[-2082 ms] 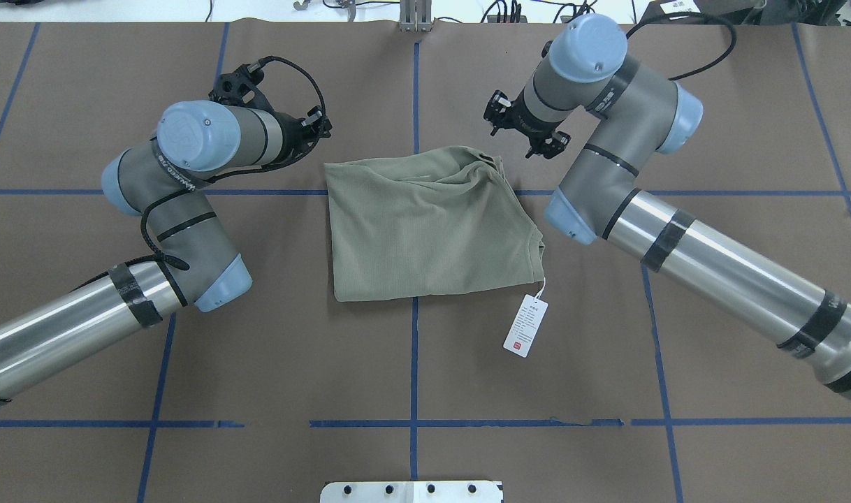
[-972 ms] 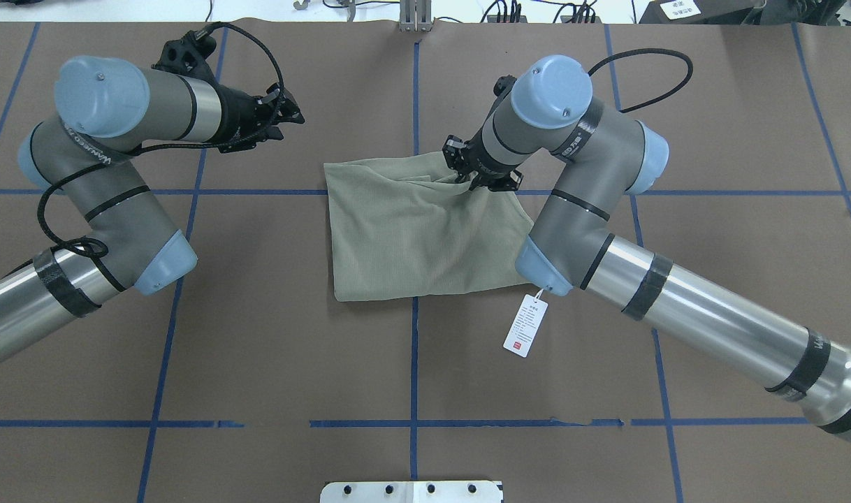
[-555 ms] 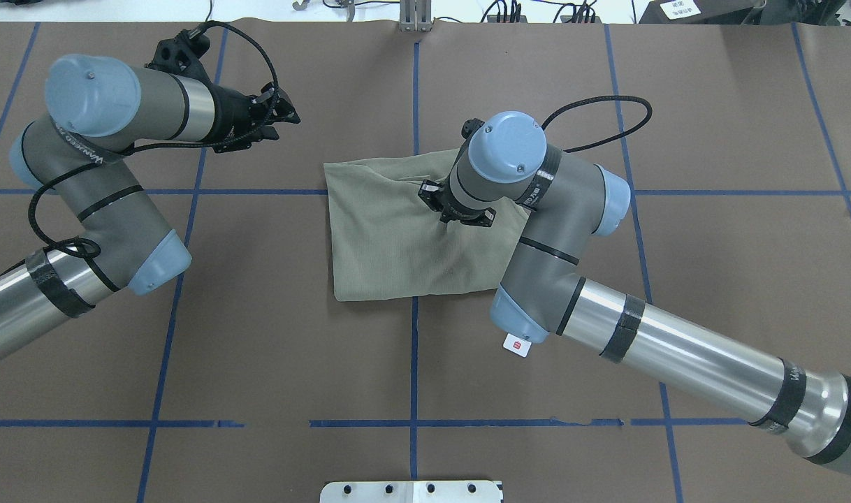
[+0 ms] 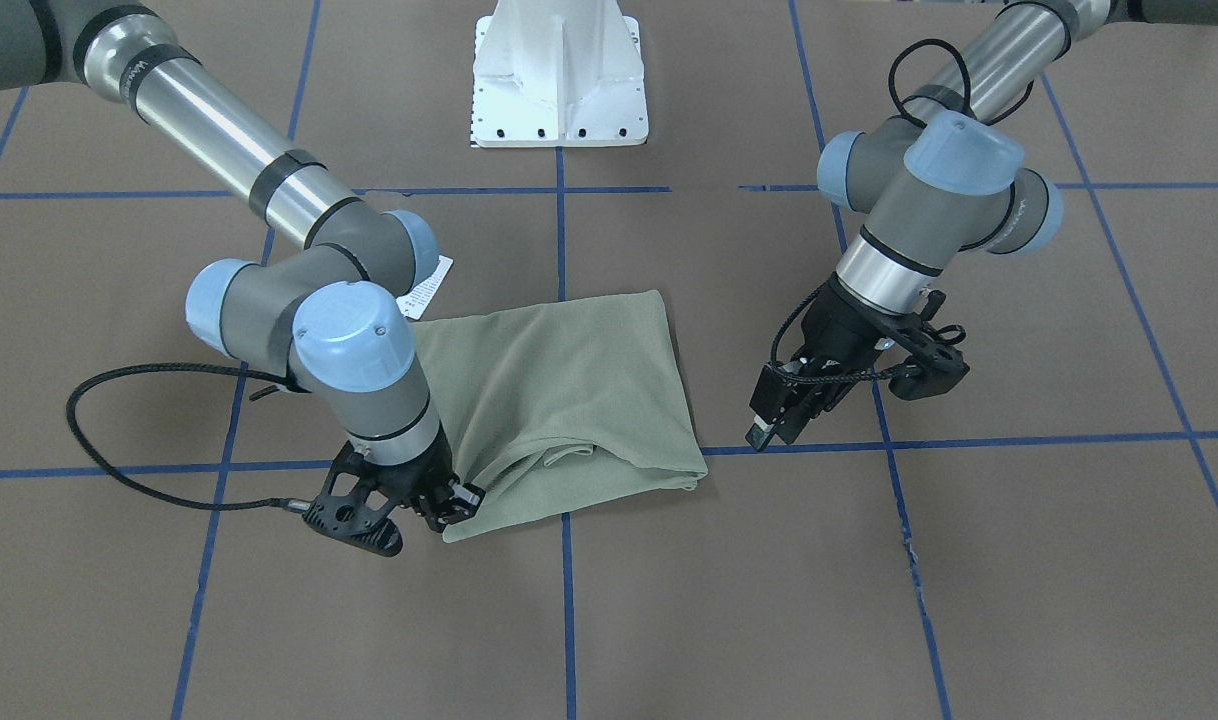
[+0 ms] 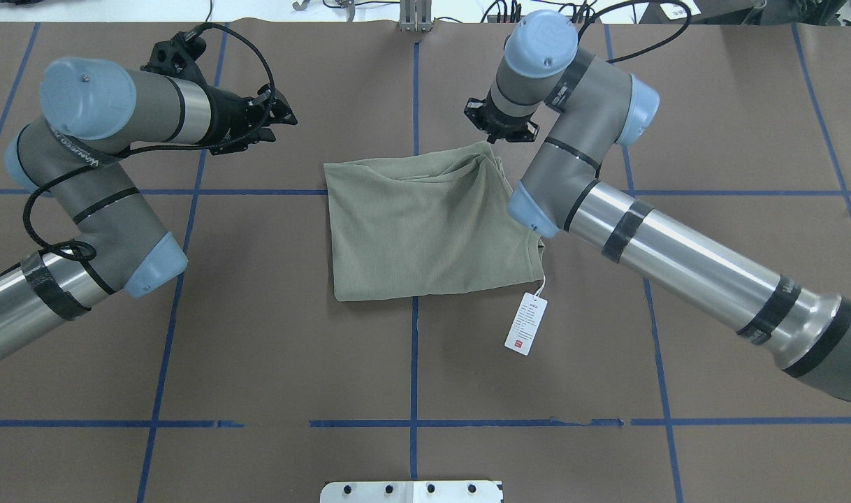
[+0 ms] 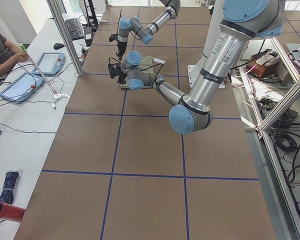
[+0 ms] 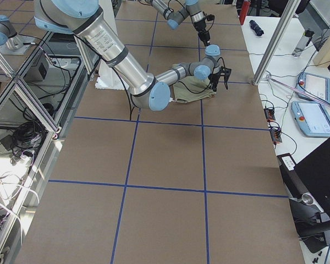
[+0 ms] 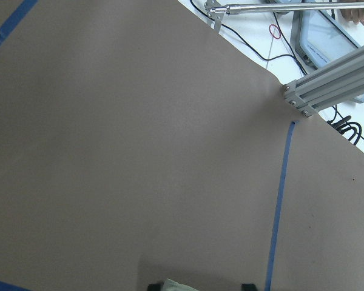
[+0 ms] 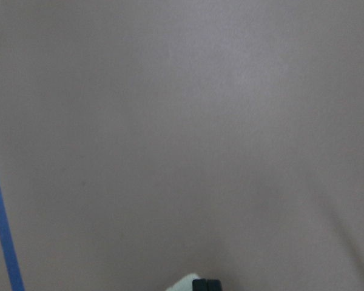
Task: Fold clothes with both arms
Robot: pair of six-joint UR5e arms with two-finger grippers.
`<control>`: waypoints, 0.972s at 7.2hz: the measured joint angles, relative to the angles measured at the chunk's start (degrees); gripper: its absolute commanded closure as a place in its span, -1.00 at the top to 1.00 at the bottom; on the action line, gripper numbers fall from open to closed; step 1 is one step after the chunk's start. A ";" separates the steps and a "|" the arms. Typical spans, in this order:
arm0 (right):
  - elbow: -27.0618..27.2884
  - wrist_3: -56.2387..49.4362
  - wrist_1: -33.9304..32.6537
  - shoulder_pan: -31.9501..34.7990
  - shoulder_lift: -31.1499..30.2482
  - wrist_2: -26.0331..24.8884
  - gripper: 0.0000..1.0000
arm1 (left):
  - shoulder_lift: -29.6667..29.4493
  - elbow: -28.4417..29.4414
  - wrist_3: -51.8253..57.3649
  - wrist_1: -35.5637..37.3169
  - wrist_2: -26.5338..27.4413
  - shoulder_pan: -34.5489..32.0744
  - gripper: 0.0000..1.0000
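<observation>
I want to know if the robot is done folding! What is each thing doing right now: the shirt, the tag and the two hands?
Shirt, folded up, lying on the table, one far corner bunched.
Tag, flat on the table beside the shirt, on its string.
Right hand, shut on that bunched corner.
Left hand, open and empty, away from the shirt.

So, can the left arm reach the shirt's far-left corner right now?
Probably yes: its fingers hang open near that corner of the shirt, only bare table between, and the right arm is at the other far corner.
</observation>
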 measured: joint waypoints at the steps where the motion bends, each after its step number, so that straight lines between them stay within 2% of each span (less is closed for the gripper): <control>1: -0.45 -0.83 -0.07 1.84 0.03 1.56 -1.00 | 0.38 -0.03 0.04 -0.07 -0.04 -0.02 0.06; 3: 0.88 -4.86 -0.31 5.35 -2.69 6.11 -1.00 | 2.85 -1.39 4.75 0.03 -1.15 -0.50 0.06; 4: 3.30 -8.96 -0.50 7.90 -6.30 9.24 -1.00 | 5.05 -2.16 10.74 0.14 -3.23 -1.59 0.06; 7: 8.75 -28.79 -1.08 18.95 -18.51 19.25 -1.00 | 13.04 -2.71 34.96 0.41 -13.49 -9.47 0.07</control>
